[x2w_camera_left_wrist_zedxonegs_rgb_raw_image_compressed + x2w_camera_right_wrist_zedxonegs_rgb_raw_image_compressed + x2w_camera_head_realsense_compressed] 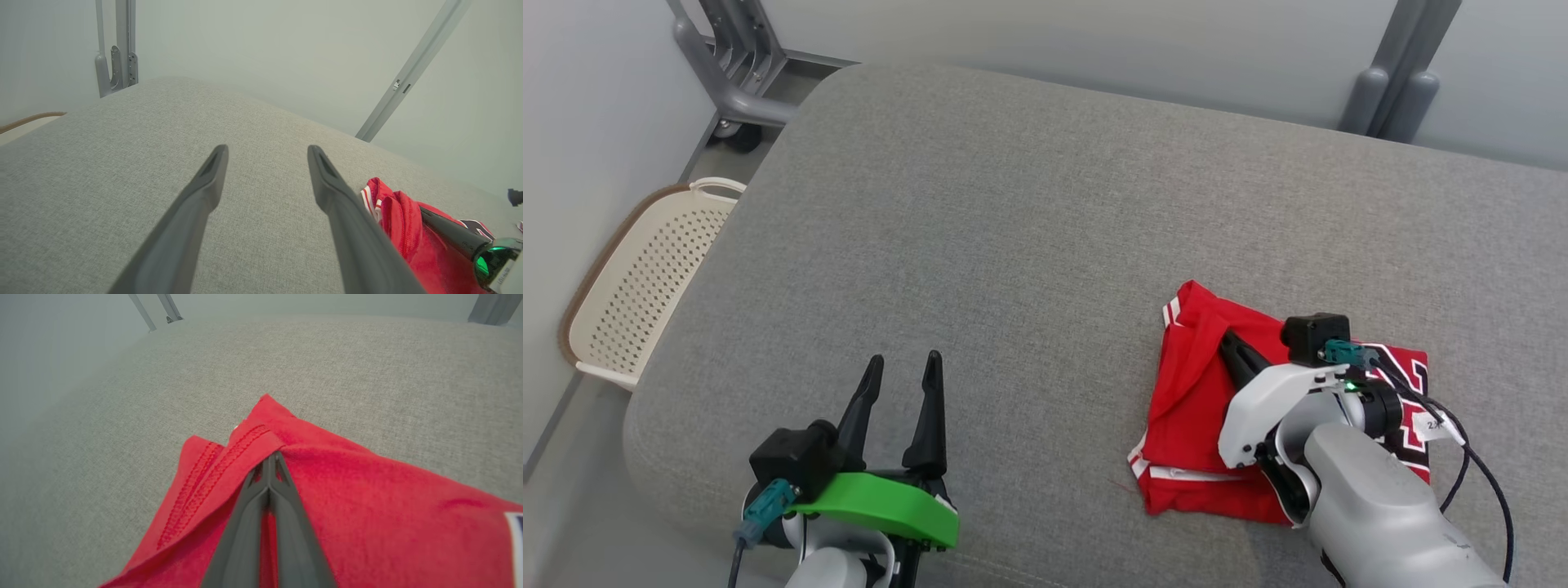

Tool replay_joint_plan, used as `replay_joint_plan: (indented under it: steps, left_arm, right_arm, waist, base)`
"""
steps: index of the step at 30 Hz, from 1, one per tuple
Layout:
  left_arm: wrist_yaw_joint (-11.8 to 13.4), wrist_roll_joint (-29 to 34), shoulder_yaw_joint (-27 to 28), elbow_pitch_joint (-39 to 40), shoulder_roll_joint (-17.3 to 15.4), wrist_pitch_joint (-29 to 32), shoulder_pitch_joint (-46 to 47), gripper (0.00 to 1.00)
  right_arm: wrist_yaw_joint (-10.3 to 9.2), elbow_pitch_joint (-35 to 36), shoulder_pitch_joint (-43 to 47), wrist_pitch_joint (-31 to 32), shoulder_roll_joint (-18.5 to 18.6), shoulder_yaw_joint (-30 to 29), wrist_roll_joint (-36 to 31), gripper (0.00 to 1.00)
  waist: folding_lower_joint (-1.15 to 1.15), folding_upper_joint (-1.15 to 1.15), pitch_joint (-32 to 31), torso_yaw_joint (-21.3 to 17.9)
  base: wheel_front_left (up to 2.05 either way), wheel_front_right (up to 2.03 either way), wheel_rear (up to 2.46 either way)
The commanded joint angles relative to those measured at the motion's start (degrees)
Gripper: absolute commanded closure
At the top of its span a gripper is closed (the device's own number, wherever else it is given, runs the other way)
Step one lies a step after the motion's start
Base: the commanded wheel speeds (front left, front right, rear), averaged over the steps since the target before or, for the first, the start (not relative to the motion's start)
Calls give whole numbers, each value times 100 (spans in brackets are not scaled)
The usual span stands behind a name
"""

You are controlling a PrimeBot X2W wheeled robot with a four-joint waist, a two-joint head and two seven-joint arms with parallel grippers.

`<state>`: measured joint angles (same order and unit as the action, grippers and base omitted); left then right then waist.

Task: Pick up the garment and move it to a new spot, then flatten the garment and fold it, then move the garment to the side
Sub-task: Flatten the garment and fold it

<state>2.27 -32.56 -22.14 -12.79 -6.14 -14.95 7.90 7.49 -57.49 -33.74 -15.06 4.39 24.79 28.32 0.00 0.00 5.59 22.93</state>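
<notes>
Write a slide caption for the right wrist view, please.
Right fingers, pressed together, pinch a stitched hem of the red garment lying on a grey cushion.

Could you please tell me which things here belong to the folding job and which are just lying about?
Belongs to the job: red garment, folded on the grey cushion; right gripper, shut on its fold; left gripper, open, apart from it.
Just lying about: cream perforated basket beside the cushion; grey metal frame legs behind it.
</notes>
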Motion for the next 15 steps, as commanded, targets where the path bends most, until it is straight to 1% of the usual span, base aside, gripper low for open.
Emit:
replay_joint_plan:
  steps: [1, 7, 11, 15]
  left_arm:
    - [-26, 33, 22, 3, 28, -20, 101, 0]
    - [-66, 46, 34, -25, 76, -24, 140, 0]
    - [-75, 59, 64, -32, 92, -25, 146, 0]
    - [-86, 96, 90, -25, 122, -26, 136, 0]
  right_arm:
    - [1, -64, -111, -15, 20, -20, -35, 100]
    - [1, -227, -352, -15, 88, -85, -120, 100]
    - [1, -207, -468, -15, 89, -125, -245, 100]
    - [1, -172, -551, -15, 71, 20, -425, 100]
  waist:
    - [0, 0, 71, 95]
    - [0, 0, 156, 254]
    - [0, 0, 198, 340]
    - [0, 0, 213, 403]
  base:
    - [0, 0, 0]
    - [0, 0, 0]
    - [0, 0, 0]
    - [0, 0, 0]
